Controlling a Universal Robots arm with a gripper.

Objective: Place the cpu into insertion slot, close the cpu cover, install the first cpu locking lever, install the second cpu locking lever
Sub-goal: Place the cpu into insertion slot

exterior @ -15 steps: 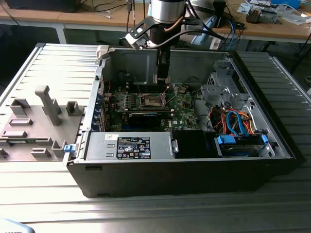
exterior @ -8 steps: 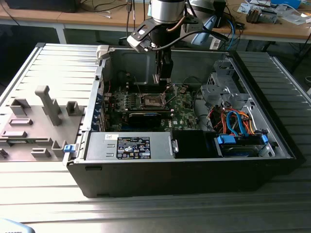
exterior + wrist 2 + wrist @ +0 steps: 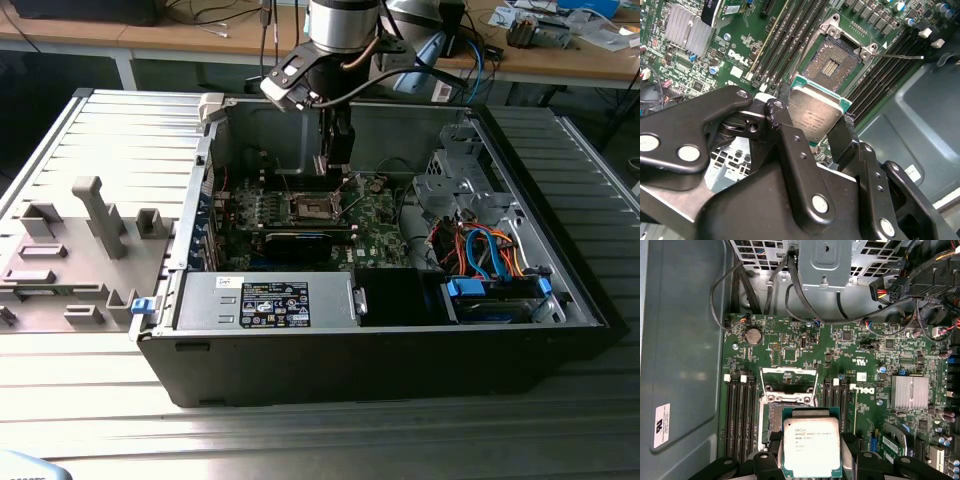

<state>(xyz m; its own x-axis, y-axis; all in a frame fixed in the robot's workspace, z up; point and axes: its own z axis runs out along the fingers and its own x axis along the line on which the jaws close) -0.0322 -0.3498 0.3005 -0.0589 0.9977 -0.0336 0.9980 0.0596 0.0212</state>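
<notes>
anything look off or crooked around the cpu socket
Nothing stands out. The gripper holds the cpu by opposite edges, not yet in the empty insertion slot, and the cpu cover is swung open.

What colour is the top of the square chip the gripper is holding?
Silvery grey, with a green edge; the cpu shows best in the first wrist view.

Between my jaws the cpu (image 3: 811, 447) hangs just above the insertion slot (image 3: 832, 65), inside the case (image 3: 400, 350), mid-frame on the worktop (image 3: 300, 440) in the exterior view.
</notes>
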